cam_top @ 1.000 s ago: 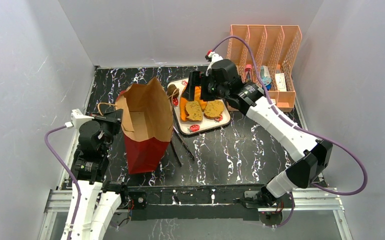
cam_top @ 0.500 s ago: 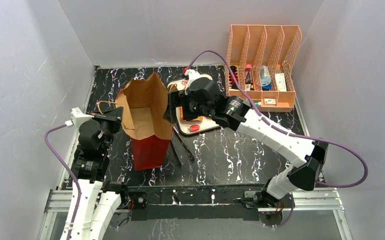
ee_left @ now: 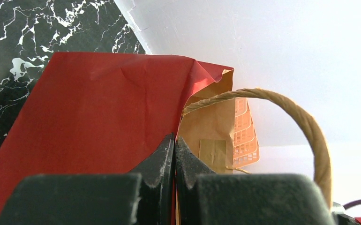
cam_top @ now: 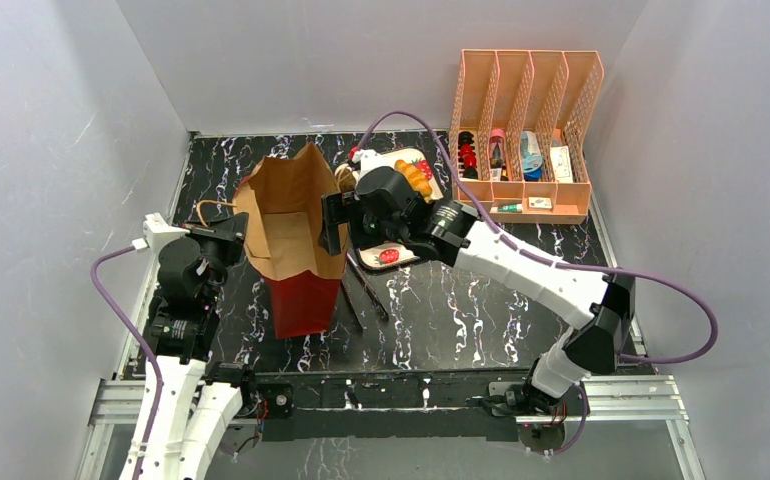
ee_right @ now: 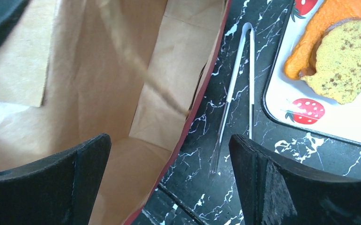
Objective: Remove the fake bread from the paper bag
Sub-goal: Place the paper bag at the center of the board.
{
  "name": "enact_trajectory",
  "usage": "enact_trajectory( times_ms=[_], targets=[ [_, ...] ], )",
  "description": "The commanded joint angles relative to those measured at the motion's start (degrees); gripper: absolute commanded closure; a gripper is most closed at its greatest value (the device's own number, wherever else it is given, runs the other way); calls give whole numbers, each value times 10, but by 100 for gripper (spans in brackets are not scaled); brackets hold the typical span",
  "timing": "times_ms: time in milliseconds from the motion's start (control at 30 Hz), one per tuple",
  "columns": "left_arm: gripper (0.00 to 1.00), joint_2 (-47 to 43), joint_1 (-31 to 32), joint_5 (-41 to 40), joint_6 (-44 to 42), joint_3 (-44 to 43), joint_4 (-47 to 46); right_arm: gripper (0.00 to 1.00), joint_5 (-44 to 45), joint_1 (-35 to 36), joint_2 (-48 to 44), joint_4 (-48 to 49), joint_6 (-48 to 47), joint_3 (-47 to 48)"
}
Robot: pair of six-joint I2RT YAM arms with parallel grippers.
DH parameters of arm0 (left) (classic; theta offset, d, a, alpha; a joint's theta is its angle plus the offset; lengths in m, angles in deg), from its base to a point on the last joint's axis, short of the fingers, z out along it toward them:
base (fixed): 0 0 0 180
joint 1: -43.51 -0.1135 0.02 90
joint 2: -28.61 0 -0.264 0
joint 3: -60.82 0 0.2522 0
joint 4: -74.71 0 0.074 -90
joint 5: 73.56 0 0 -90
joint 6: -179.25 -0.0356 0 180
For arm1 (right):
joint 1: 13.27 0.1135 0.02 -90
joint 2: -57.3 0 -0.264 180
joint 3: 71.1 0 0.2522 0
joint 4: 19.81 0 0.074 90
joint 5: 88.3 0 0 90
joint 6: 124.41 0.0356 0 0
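Note:
The paper bag (cam_top: pixel 291 235) stands upright with its mouth wide, kraft brown above and red below. My left gripper (cam_top: pixel 233 236) is shut on the bag's left rim; in the left wrist view the paper bag (ee_left: pixel 99 108) edge is pinched between the fingertips of the left gripper (ee_left: pixel 174 140), beside a twine handle (ee_left: pixel 310 131). My right gripper (ee_right: pixel 168 140) is open and straddles the bag's right rim (ee_right: pixel 202 93). The part of the bag's inside that shows is bare paper. Fake bread lies on the strawberry tray (ee_right: pixel 338 126): a tan slice (ee_right: pixel 345 61), an orange baguette (ee_right: pixel 319 28), orange croissants (cam_top: pixel 416 175).
Metal tongs (ee_right: pixel 237 93) lie on the black marble table between the bag and the tray. An orange slotted organizer (cam_top: pixel 526 130) with small items stands at the back right. White walls close in the left, back and right sides.
My right arm has swung left from above the tray to the bag's mouth, gripper still open. The bag has shifted slightly. My left gripper has kept its hold.

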Motion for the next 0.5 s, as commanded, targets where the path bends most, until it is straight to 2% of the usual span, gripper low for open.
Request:
enact_trajectory(
  times_ms=[0,133,333,467],
  targets=[
    [100,3,0,13,-3,-9,-32,2,27,3,13,35,-4,27],
    [100,5,0,21,-1,-4,-40,2,28,3,36,47,-17,44],
    [100,3,0,25,2,2,-48,2,-1,2,43,125,-28,12],
    [100,2,0,29,6,7,-53,2,-5,2,55,143,-31,7]
  ],
)
